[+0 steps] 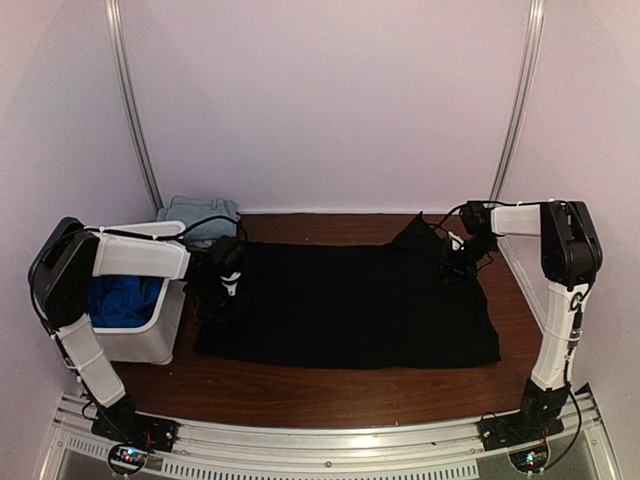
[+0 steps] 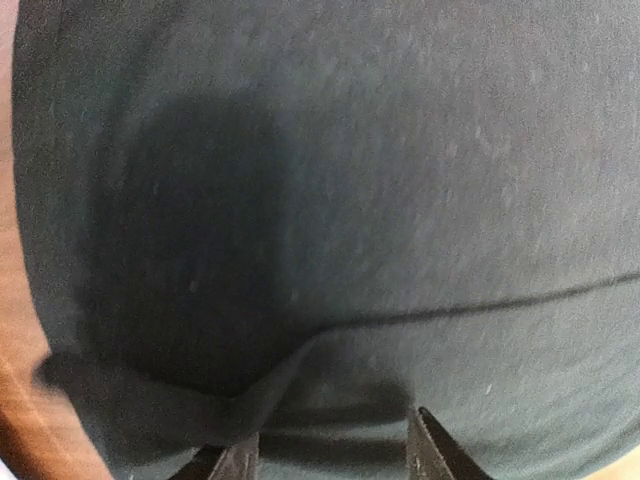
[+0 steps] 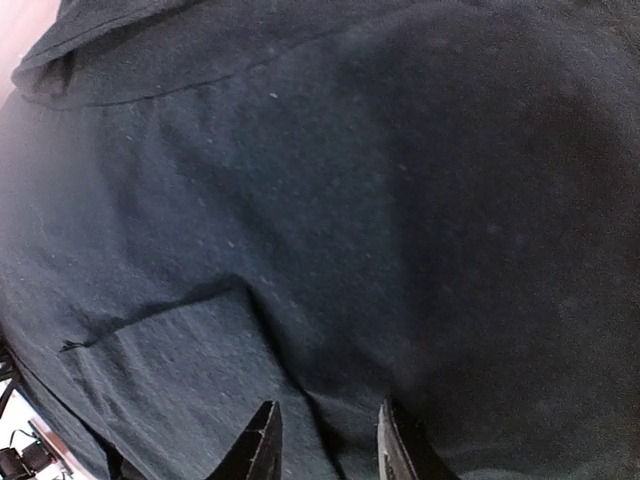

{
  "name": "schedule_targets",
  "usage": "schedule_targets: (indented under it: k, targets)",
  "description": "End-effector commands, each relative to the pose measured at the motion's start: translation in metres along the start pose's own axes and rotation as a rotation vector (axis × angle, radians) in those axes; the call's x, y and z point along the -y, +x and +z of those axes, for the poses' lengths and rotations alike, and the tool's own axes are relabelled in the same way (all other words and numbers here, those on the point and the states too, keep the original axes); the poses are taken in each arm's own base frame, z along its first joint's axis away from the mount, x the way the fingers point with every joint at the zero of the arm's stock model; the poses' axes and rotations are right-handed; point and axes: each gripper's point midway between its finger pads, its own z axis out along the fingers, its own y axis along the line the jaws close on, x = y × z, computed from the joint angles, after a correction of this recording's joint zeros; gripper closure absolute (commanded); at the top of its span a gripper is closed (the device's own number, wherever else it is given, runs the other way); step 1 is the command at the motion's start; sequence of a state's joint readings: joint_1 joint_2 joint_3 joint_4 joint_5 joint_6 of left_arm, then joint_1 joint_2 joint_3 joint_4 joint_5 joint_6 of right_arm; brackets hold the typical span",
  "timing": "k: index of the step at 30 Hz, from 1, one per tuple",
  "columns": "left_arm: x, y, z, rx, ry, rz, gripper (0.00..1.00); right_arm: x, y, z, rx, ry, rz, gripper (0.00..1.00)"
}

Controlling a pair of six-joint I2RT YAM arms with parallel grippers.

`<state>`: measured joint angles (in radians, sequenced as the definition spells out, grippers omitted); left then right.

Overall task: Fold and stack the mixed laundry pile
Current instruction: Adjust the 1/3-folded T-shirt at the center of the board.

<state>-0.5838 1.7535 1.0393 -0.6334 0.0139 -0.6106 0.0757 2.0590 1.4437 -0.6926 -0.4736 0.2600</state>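
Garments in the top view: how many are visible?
3: the black cloth spread across the table, a pale grey-blue piece at the far left, royal-blue fabric inside the white bin; others may be hidden under it.

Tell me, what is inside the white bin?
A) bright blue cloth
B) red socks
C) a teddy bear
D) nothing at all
A: the top view shows bright blue cloth bunched up inside the white bin on the left side of the table.
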Motion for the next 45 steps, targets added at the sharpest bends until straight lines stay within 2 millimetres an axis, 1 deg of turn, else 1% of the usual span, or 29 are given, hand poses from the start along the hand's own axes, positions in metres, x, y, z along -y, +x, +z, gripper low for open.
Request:
schedule_targets:
  k: [1,4,6,7,8,11,13,14,17,20,22,24,27,29,33,35,37,39,42,43,44,45]
  targets:
    - [0.004,-0.006,-0.031,0.074,0.048,0.041,0.46,0.012,-0.007,-0.025,0.049,0.082,-0.010,0.66]
    - [0.005,-0.023,-0.052,0.123,0.085,0.023,0.44,-0.017,-0.024,-0.058,0.129,0.014,-0.051,0.65]
    - [-0.001,-0.034,-0.063,0.142,0.094,-0.011,0.44,-0.040,-0.025,-0.075,0.158,-0.046,-0.081,0.65]
    - [-0.005,-0.038,-0.065,0.145,0.098,-0.026,0.44,-0.052,-0.022,-0.081,0.163,-0.079,-0.099,0.65]
    - [-0.011,-0.041,-0.067,0.146,0.095,-0.041,0.44,-0.070,-0.016,-0.083,0.153,-0.127,-0.122,0.65]
    - [-0.026,-0.043,-0.066,0.130,0.077,-0.067,0.44,-0.112,0.014,-0.076,0.088,-0.204,-0.191,0.66]
    - [-0.033,-0.044,-0.064,0.122,0.060,-0.062,0.45,-0.131,0.037,-0.065,0.037,-0.230,-0.227,0.66]
    - [-0.034,-0.045,-0.063,0.118,0.052,-0.049,0.46,-0.139,0.048,-0.058,0.013,-0.242,-0.245,0.67]
    - [-0.039,-0.047,-0.059,0.097,0.018,-0.023,0.48,-0.154,0.076,-0.042,-0.039,-0.278,-0.273,0.69]
    - [-0.041,-0.049,-0.052,0.082,0.000,-0.017,0.51,-0.173,0.097,-0.031,-0.088,-0.330,-0.309,0.71]
    - [-0.039,-0.049,-0.045,0.069,0.008,-0.018,0.55,-0.188,0.112,-0.024,-0.126,-0.355,-0.351,0.73]
    - [-0.037,-0.048,-0.039,0.051,0.016,-0.021,0.58,-0.199,0.125,-0.016,-0.164,-0.376,-0.384,0.75]
    - [-0.035,-0.048,-0.034,0.045,0.028,-0.022,0.61,-0.204,0.142,0.000,-0.221,-0.384,-0.411,0.77]
    - [-0.035,-0.049,-0.030,0.044,0.027,-0.018,0.62,-0.201,0.150,0.011,-0.248,-0.373,-0.416,0.79]
    - [-0.042,-0.048,-0.021,0.028,-0.013,-0.018,0.62,-0.182,0.158,0.029,-0.283,-0.310,-0.409,0.83]
    - [-0.047,-0.047,-0.015,0.017,-0.033,-0.023,0.62,-0.167,0.157,0.037,-0.282,-0.252,-0.399,0.85]
    - [-0.059,-0.048,-0.009,0.011,-0.086,-0.036,0.64,-0.148,0.155,0.043,-0.282,-0.193,-0.368,0.87]
    - [-0.067,-0.048,-0.003,0.002,-0.115,-0.051,0.65,-0.129,0.151,0.045,-0.267,-0.133,-0.350,0.88]
    - [-0.079,-0.049,0.003,-0.007,-0.146,-0.075,0.66,-0.104,0.140,0.039,-0.234,-0.063,-0.317,0.89]
    - [-0.081,-0.050,0.003,-0.008,-0.153,-0.080,0.65,-0.100,0.135,0.035,-0.219,-0.053,-0.308,0.88]
    - [-0.082,-0.050,0.002,-0.008,-0.157,-0.080,0.65,-0.100,0.128,0.029,-0.202,-0.062,-0.307,0.88]
    - [-0.082,-0.051,0.000,-0.003,-0.160,-0.076,0.65,-0.105,0.120,0.021,-0.173,-0.078,-0.315,0.87]
